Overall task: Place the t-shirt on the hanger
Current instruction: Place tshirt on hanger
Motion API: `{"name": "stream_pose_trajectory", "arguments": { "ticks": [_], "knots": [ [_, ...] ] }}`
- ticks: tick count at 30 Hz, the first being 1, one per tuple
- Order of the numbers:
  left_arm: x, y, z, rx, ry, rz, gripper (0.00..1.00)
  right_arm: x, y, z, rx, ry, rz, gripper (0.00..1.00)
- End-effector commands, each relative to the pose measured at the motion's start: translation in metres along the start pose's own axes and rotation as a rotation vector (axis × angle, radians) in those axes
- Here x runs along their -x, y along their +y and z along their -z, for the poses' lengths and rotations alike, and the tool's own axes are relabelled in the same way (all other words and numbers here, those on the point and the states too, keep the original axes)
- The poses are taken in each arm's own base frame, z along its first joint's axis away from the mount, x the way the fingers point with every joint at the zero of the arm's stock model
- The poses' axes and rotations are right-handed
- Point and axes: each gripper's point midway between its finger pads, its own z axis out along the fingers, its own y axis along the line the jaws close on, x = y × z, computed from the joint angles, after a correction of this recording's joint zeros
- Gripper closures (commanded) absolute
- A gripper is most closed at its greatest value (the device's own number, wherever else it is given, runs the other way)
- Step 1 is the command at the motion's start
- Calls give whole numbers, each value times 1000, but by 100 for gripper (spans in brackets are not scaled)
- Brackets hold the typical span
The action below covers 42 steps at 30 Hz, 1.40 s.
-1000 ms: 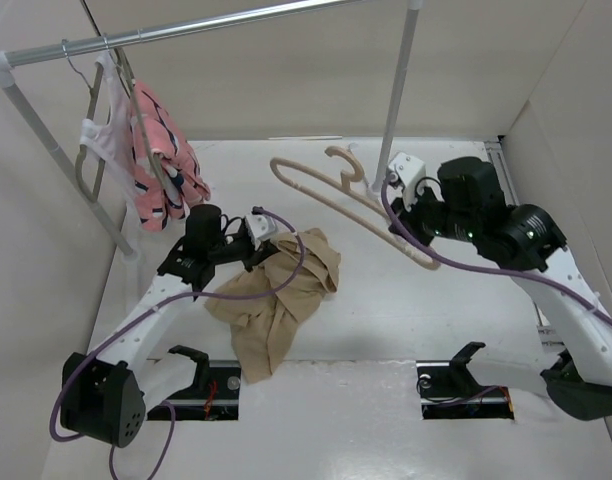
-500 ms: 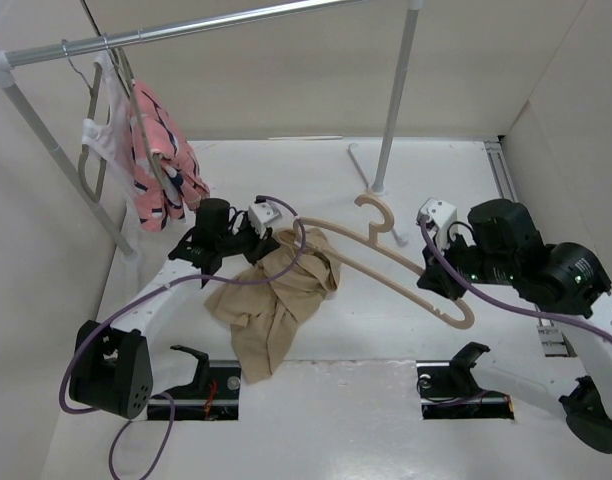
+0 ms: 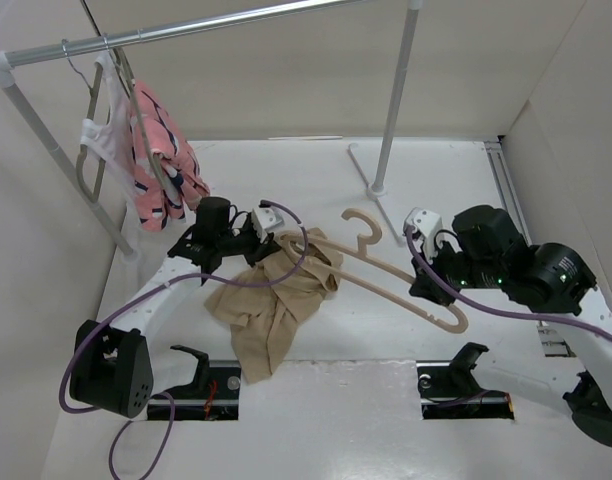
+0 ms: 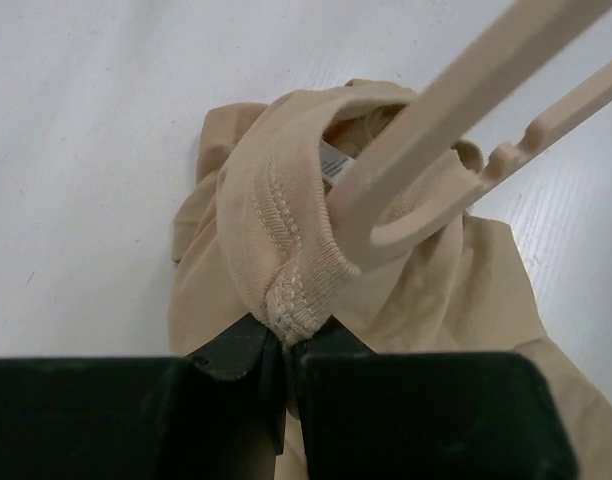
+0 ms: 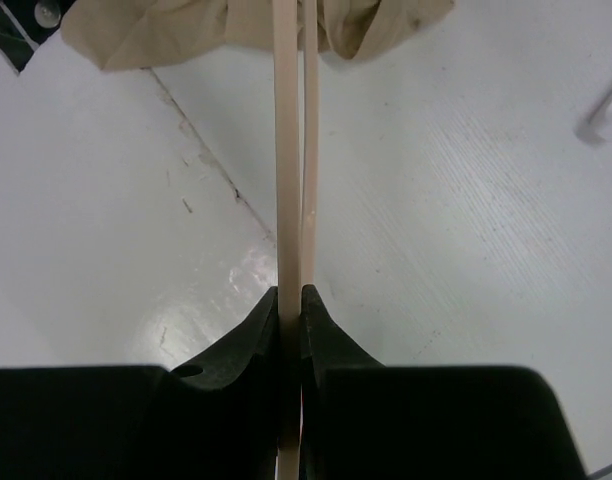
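Tan t-shirt (image 3: 271, 320) lies crumpled in a heap, centre-left of the top view. Ribbed collar pinched and lifted, white neck label showing. Pale peach hanger (image 4: 436, 118) is held raised and tilted, mid-frame, hook upward. Its left end sits at the collar opening.

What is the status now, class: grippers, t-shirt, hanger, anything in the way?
Left gripper shut on t-shirt collar. Right gripper shut on hanger, its tip at the neck opening. Left arm's purple cable loops close to that tip.
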Motion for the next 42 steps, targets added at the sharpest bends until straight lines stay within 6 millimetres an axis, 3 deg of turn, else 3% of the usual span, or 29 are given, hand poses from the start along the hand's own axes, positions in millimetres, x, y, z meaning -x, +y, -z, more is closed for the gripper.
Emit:
{"name": "stream_pose_trajectory", "arguments": {
  "ticks": [1, 8, 13, 17, 24, 32, 37, 42],
  "knots": [
    [26, -7, 5, -69, -50, -90, 100, 31, -1, -13, 1, -83, 96, 100],
    [22, -19, 8, -145, -38, -180, 100, 46, -13, -13, -97, -9, 200, 100],
    [20, -13, 8, -120, -22, -211, 100, 47, -27, 6, -204, 47, 229, 100],
    [15, -12, 9, -117, -4, -224, 100, 55, -23, 13, -202, 11, 243, 100],
    [11, -7, 8, -99, 18, -228, 100, 56, -32, 7, -249, 42, 244, 100],
    [19, 1, 7, -57, -2, -212, 100, 39, -13, -18, -118, 91, 278, 100],
    [24, 12, 7, -10, -3, -239, 100, 43, 2, -16, -38, 2, 281, 100],
    [28, -4, 12, -116, -9, -349, 100, 56, 3, -10, -43, -90, 296, 100]
  ]
}}
